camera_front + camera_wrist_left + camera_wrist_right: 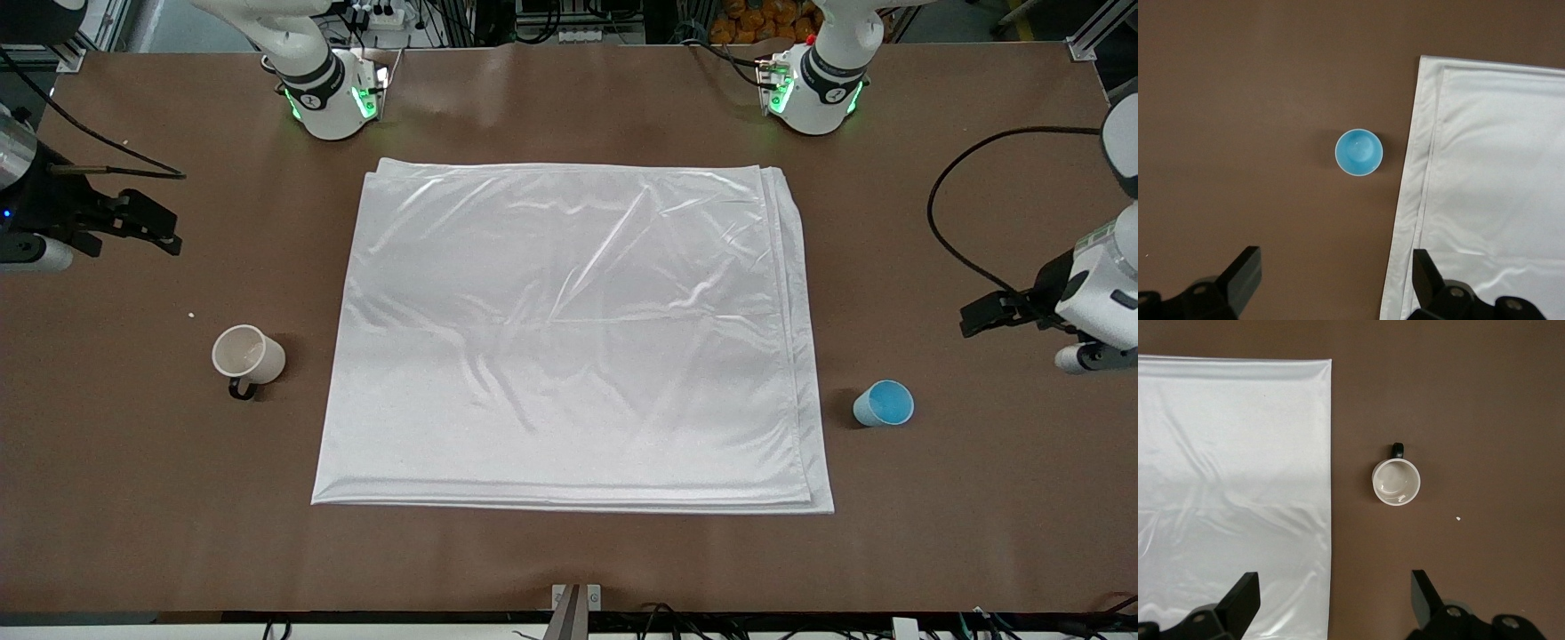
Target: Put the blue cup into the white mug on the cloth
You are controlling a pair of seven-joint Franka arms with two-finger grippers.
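Blue cup (pixel 884 404) upright on the bare table (pixel 569 560), at 3 o'clock of the cloth (pixel 569 338). White mug (pixel 248 356) upright at the cloth's 9 o'clock. Left gripper (pixel 1331 280) hangs above the cup, right gripper (pixel 1331 600) above the mug; both jaws spread wide, empty.

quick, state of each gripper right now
Left gripper: open, holding nothing, up over bare table above the blue cup.
Right gripper: open, holding nothing, up over bare table above the white mug.
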